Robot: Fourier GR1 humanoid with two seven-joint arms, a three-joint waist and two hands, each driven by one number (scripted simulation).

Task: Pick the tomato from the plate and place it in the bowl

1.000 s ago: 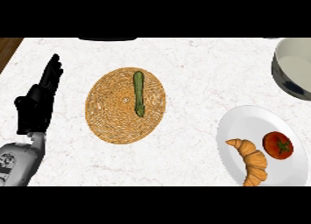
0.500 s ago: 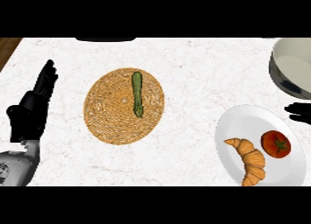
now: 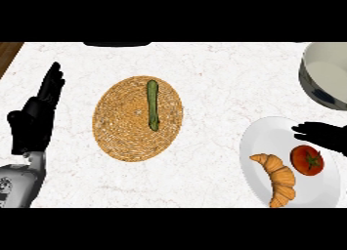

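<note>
Red tomato [image 3: 307, 160] on white plate [image 3: 266, 139], beside croissant [image 3: 275, 178], close by right hand [image 3: 335, 139] with fingers [image 3: 306, 129] stretched out, pinching nothing; bring hand over tomato, curl fingers round it without nudging croissant

Tomato [image 3: 308, 160]: red, round, green stem-star facing up. Sits on the right half of the plate.
Plate [image 3: 261, 139]: white, round, flat on the counter [image 3: 219, 73], right side, toward the near edge.
Bowl [image 3: 333, 68]: pale inside, dark grey outer wall, upright, at the far right corner, apart from the plate.
</note>
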